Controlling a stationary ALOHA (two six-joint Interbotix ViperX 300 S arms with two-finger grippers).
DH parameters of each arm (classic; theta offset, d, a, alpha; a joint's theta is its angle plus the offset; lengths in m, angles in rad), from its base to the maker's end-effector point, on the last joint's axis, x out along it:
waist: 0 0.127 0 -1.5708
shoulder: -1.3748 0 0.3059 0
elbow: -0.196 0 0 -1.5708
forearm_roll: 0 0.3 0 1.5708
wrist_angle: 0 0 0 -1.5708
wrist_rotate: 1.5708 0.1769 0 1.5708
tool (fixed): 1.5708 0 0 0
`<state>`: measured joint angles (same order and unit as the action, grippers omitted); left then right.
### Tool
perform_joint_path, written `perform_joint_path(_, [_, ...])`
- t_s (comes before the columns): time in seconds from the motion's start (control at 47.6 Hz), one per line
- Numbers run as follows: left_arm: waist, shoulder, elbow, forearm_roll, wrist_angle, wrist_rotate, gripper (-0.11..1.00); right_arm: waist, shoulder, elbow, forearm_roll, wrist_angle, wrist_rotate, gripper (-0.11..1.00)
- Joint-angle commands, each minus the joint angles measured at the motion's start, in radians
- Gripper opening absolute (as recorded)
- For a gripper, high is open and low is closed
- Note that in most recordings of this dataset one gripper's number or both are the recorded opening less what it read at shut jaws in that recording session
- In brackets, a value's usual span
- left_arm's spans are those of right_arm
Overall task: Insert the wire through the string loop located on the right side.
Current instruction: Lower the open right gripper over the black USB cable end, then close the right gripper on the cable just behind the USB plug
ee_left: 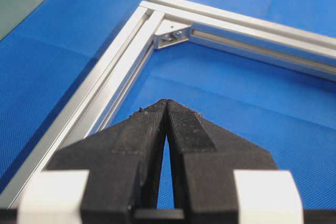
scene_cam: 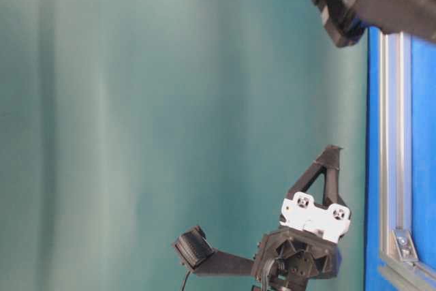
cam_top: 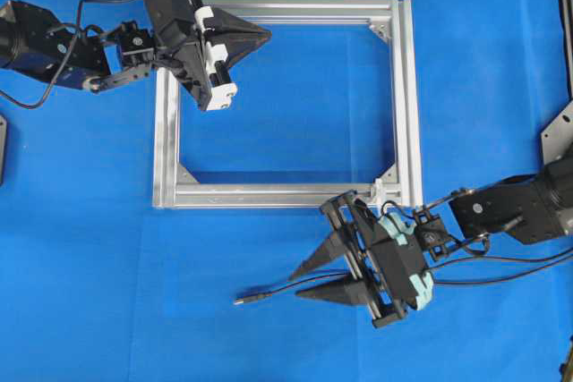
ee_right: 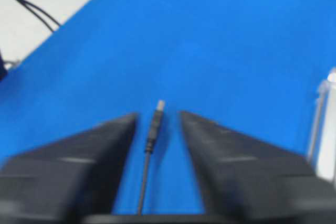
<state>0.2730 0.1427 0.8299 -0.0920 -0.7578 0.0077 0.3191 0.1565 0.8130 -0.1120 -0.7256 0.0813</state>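
From overhead, the right gripper (cam_top: 306,279) straddles the wire (cam_top: 286,290) lying on the blue cloth, jaws spread, nothing pinched. It should close just behind the plug, squarely. The wire runs left-right, tip pointing left, below the aluminium frame (cam_top: 407,105).

The left wrist view shows the left gripper (ee_left: 167,109) pressed together, empty, over the frame.

In the right wrist view the plug (ee_right: 155,121) points away between the fingers.

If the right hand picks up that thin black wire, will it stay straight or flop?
Probably flop: the wire is thin and already curves along the blue mat. Its plug looks rigid and round, so it may roll. Likely very light.
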Motion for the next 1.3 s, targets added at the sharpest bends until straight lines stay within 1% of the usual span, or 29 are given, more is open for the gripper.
perform_joint_path(0.0, [-0.002, -0.031, -0.012, 0.003, -0.005, 0.000, 0.00, 0.006, -0.031, -0.009, 0.003, -0.003, 0.003, 0.45])
perform_joint_path(0.042, [-0.002, -0.031, -0.012, 0.003, -0.005, 0.000, 0.00, 0.008, -0.031, -0.009, 0.006, -0.003, 0.003, 0.59])
perform_joint_path(0.126, [-0.002, -0.029, -0.011, 0.003, -0.005, 0.000, 0.00, 0.009, -0.031, -0.009, 0.012, -0.005, 0.003, 0.83])
perform_joint_path(0.168, [-0.003, -0.031, -0.012, 0.003, -0.005, 0.000, 0.00, 0.009, -0.031, -0.009, 0.017, -0.005, 0.003, 0.91])
perform_joint_path(0.189, [-0.002, -0.029, -0.012, 0.003, -0.005, 0.000, 0.00, 0.009, -0.031, -0.009, 0.018, -0.005, 0.003, 0.92])
perform_joint_path(0.294, [-0.002, -0.031, -0.012, 0.003, -0.005, 0.000, 0.00, 0.009, -0.031, -0.008, 0.031, -0.003, 0.003, 0.86])
perform_joint_path(0.357, [-0.003, -0.031, -0.012, 0.003, -0.005, 0.000, 0.00, 0.009, -0.028, -0.006, 0.041, -0.003, 0.003, 0.87])
perform_joint_path(0.525, [-0.003, -0.029, -0.014, 0.003, -0.005, 0.000, 0.00, 0.020, 0.009, -0.009, 0.094, -0.005, 0.003, 0.87])
perform_joint_path(0.777, [-0.003, -0.029, -0.011, 0.003, -0.005, -0.002, 0.00, 0.043, 0.121, -0.041, 0.163, -0.018, 0.003, 0.87])
perform_joint_path(0.945, [-0.002, -0.029, -0.011, 0.003, -0.005, -0.002, 0.00, 0.049, 0.178, -0.074, 0.184, -0.028, 0.003, 0.86])
perform_joint_path(1.071, [-0.002, -0.031, -0.009, 0.003, -0.003, -0.005, 0.00, 0.049, 0.201, -0.080, 0.204, -0.028, 0.003, 0.86])
perform_joint_path(1.282, [-0.003, -0.031, -0.009, 0.003, -0.002, -0.005, 0.00, 0.049, 0.207, -0.081, 0.209, -0.028, 0.003, 0.86])
